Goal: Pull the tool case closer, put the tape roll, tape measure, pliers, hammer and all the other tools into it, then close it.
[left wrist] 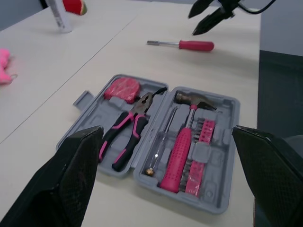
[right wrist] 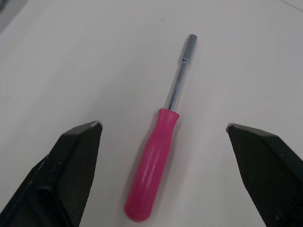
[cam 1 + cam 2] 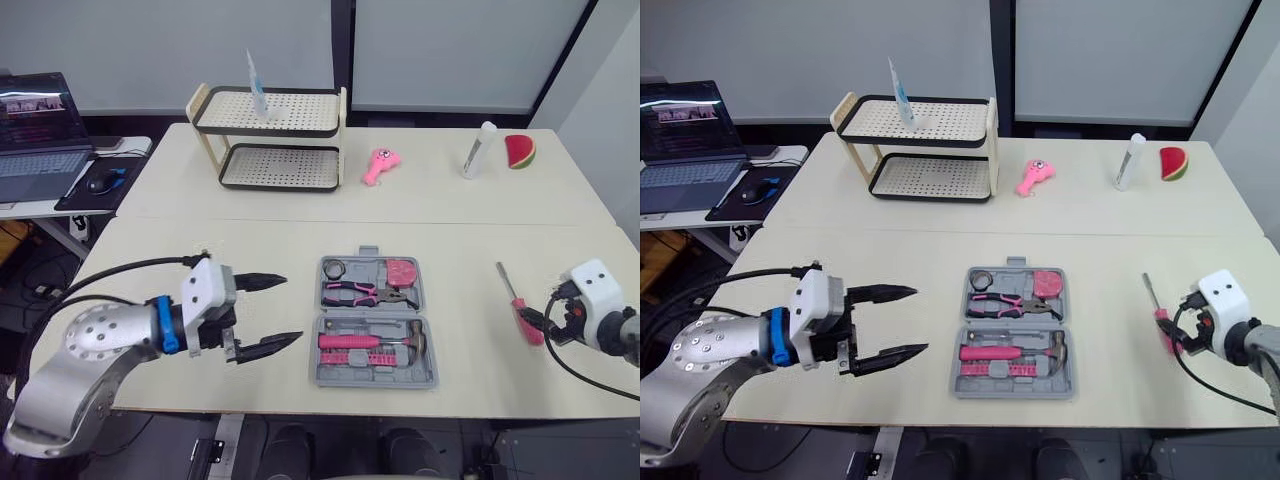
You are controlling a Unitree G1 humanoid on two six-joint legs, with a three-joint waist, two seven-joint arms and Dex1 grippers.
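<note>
- Case: on table, right of left pincer.
- Pliers, tape measure, tape roll: in case's rear half.
- Hammer: in case's front half.
- Screwdriver: on table, just ahead of right pincer, well apart from case.
- Rack: far behind left pincer.

Grey tool case open flat, partly filled; pink-handled screwdriver loose, well to its right.

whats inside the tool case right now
The open tool case holds a tape roll, pink tape measure and pliers in one half, a hammer, thin driver and pink bit strip in the other. Slots beneath them are covered.
</note>
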